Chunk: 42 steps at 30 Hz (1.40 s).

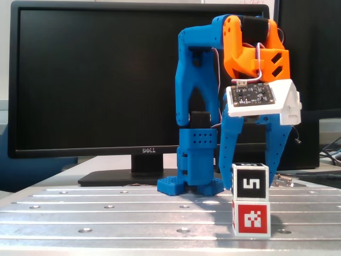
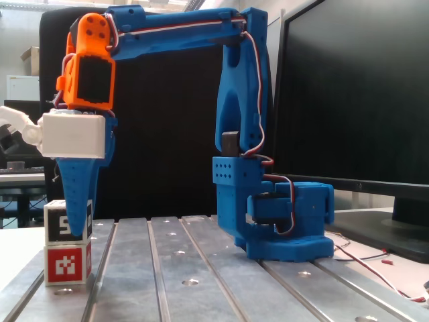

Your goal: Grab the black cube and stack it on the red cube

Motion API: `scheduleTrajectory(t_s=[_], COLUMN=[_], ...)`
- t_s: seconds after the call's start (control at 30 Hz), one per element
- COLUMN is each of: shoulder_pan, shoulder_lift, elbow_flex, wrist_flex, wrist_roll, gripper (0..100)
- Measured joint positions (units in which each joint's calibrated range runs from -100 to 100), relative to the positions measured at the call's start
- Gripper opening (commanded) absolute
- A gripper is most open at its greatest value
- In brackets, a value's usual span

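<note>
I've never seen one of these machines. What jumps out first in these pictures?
The bright blue and orange arm stands on a metal table in front of a dark monitor. Its gripper reaches straight down around a black cube, which sits on a red cube, making a small two-block tower near the table's front edge.

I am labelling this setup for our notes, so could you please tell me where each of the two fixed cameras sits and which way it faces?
A fixed view: low at the table's front edge, facing the Dell monitor; shows the whole arm front-on, gripper around the black cube.
Another fixed view: low at the table's side, looking across; shows the arm in profile, base at right.
Shared: the black cube on the red cube.
</note>
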Motion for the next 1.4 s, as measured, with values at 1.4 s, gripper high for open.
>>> scheduleTrajectory(t_s=[1.4], shoulder_pan=[0.0], shoulder_lift=[-14.3], elbow_flex=[-1.3], wrist_flex=[14.4], wrist_roll=[0.0], gripper=[42])
